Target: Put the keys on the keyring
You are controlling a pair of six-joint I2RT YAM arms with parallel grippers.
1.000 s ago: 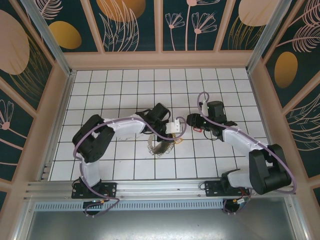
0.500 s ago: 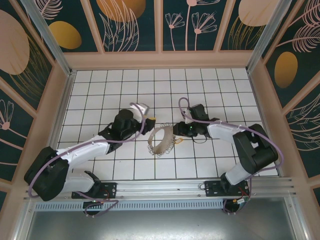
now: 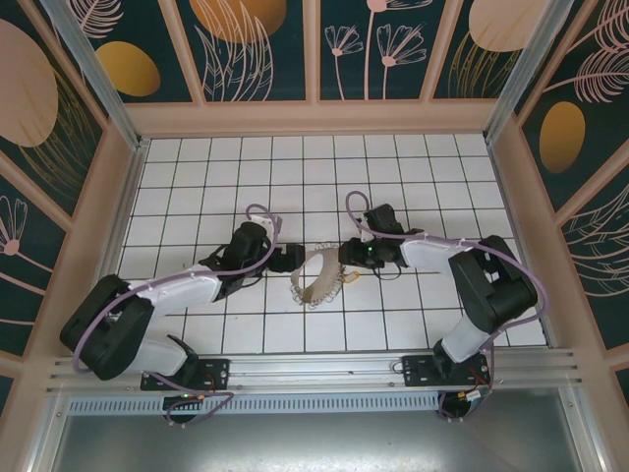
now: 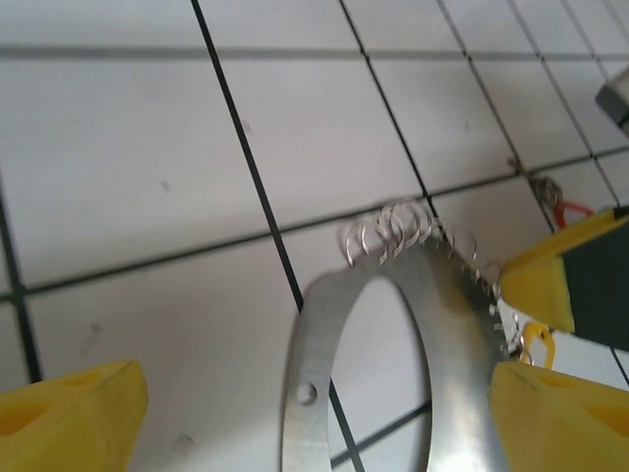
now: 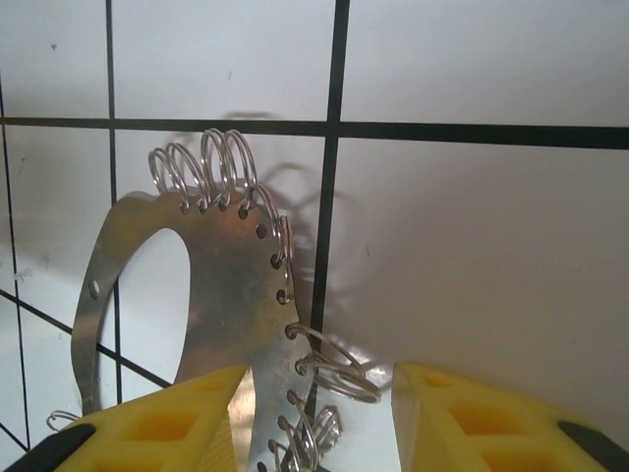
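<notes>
The keyring (image 3: 313, 280) lies flat on the white tiles between both grippers. My left gripper (image 3: 293, 258) is at its left side, open wide, and in the left wrist view the grey band (image 4: 447, 315) passes between the yellow fingers of the left gripper (image 4: 314, 383). My right gripper (image 3: 346, 254) is at the ring's right side. Its fingers stand apart around the fringed edge (image 5: 339, 369) of the keyring (image 5: 226, 295), the right gripper (image 5: 319, 393) pressing nothing. A red key tag (image 4: 568, 209) shows beyond the ring. A yellowish tag (image 4: 534, 339) sits by the ring's edge.
The tiled table (image 3: 216, 177) is boxed in by wooden walls (image 3: 314, 118) at the back and both sides. An aluminium rail (image 3: 314, 369) runs along the near edge by the arm bases. Open tiles lie behind and in front of the ring.
My left gripper let go, swung away left, then came back to the ring's left side with its jaws wide. The right gripper moved left up to the ring's fringed edge.
</notes>
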